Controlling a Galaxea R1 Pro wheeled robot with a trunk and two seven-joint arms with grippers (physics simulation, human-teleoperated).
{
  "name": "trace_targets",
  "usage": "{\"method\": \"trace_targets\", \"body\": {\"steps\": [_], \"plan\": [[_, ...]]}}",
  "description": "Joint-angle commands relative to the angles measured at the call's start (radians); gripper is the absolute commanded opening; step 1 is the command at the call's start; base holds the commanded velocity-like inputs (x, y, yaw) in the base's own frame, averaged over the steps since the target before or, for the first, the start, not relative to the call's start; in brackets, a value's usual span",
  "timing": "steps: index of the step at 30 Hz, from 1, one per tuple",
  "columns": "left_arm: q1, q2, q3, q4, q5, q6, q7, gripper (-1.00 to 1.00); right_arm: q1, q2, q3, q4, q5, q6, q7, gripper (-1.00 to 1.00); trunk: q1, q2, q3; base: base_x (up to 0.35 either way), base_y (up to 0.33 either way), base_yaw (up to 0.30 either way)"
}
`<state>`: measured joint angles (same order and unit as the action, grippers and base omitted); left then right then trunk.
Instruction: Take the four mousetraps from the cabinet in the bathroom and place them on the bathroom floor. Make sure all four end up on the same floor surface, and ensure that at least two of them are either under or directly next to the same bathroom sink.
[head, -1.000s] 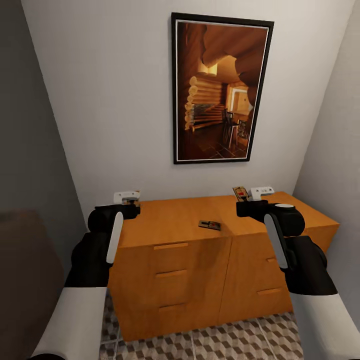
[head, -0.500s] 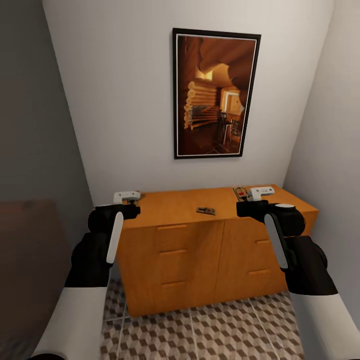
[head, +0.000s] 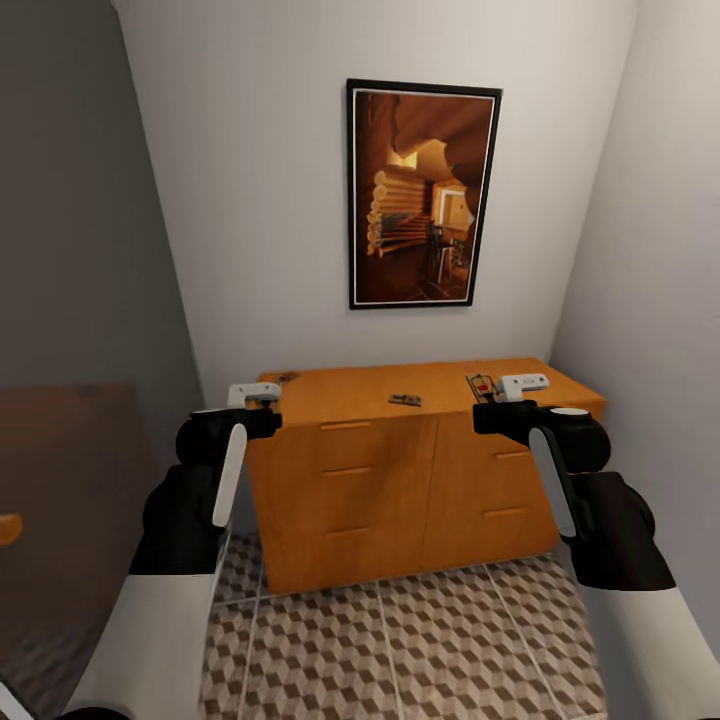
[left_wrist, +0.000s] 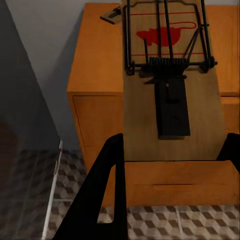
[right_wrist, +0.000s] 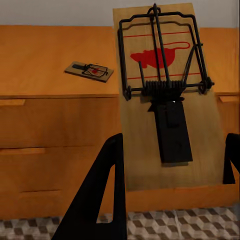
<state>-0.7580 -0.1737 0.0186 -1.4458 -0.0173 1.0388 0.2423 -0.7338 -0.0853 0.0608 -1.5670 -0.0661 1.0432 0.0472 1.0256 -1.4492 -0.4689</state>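
From the head view, the room is narrow, with pale walls and a framed picture (head: 424, 195) of a log interior hanging over the orange-brown cabinet (head: 400, 480). In front of the cabinet lies the bathroom floor (head: 400, 650) with its cube pattern tiles. On the cabinet top one mousetrap (head: 405, 400) lies flat near the middle, and another small mousetrap at the back left corner (head: 288, 378) shows close to the wall, too small to read well. Both arms are raised in front of the cabinet. The left gripper (head: 252, 393) is at the cabinet's left edge and the right gripper (head: 522, 385) is over its right part; a trap (head: 482, 387) stands tilted just beside the right gripper.

In the left wrist view, the black fingers (left_wrist: 102, 195) stand on both sides of a held mousetrap (left_wrist: 170, 80), a tan board with a red mouse print and a black wire frame. The fingers are closed against its edges and hold it above the floor, in front of the cabinet. A further trap lies at the cabinet's far corner.

In the right wrist view, the fingers (right_wrist: 102, 192) likewise grip a second held mousetrap (right_wrist: 165, 100) by its sides, tilted upright before the drawer fronts. The flat mousetrap lies on the cabinet top behind it.
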Motion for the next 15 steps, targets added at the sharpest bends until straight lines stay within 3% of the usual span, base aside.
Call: {"method": "trace_targets", "body": {"steps": [1,5,15], "plan": [[0.0,-0.001,0.001,-0.001,0.007,0.004,0.0,-1.0,-0.001,-0.001,0.0,-0.001,-0.006,0.004,-0.003,-1.0,-0.001,-0.001,-0.001,-0.346,0.0,0.0],[0.0,-0.001,0.0,-0.001,0.026,0.004,0.001,-1.0,-0.001,-0.001,-0.001,-0.001,-0.006,0.004,-0.003,-1.0,-0.001,-0.001,-0.001,-0.347,0.0,0.0],[0.0,-0.001,0.0,0.0,0.033,0.004,0.002,-1.0,-0.001,-0.001,-0.002,0.001,-0.007,0.004,-0.003,-1.0,-0.001,-0.001,-0.001,-0.347,0.0,0.0]]}}
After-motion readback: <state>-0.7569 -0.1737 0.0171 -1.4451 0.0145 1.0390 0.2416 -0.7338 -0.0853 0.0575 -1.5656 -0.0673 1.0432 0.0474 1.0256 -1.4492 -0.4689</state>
